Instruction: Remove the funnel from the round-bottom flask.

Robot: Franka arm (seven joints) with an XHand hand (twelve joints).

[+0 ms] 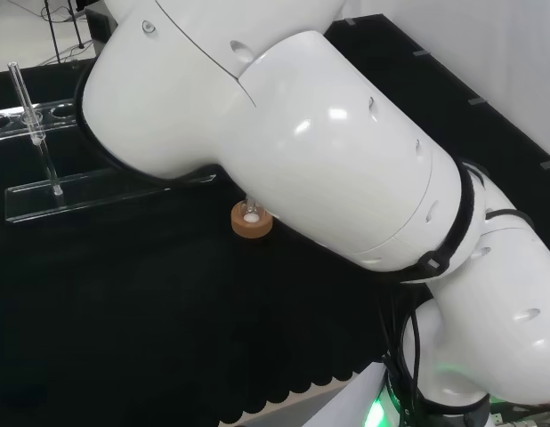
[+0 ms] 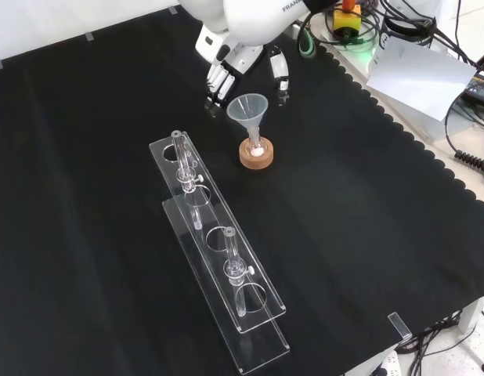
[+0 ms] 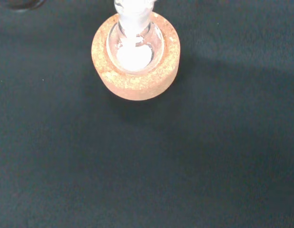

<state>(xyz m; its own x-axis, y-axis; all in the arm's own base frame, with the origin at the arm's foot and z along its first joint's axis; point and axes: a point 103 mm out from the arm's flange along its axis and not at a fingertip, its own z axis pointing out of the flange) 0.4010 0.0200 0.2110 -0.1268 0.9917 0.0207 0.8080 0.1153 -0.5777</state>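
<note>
Robot hand [image 2: 243, 69] hovers with fingers spread apart, holding nothing. Just in front of it in the front view, funnel [image 2: 249, 113] sits upright in flask [image 2: 256, 150] on cork ring [image 2: 256, 157], on the desk [image 2: 367, 235].

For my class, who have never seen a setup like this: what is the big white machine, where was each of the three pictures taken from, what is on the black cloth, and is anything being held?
The big white shapes are the links of one robot arm. It ends in a black and white robot hand with fingers and a thumb.

The head view looks over the arm from behind. The front view looks down on the bench from the opposite side. The wrist view looks out from beside the palm.

On the black cloth a small round-bottom flask sits in a cork ring, its stand. A clear funnel stands in the flask's neck. Beside it lies a clear rack holding glass tubes.

Nothing is held: the robot hand hangs just behind the funnel, fingers relaxed.
</note>
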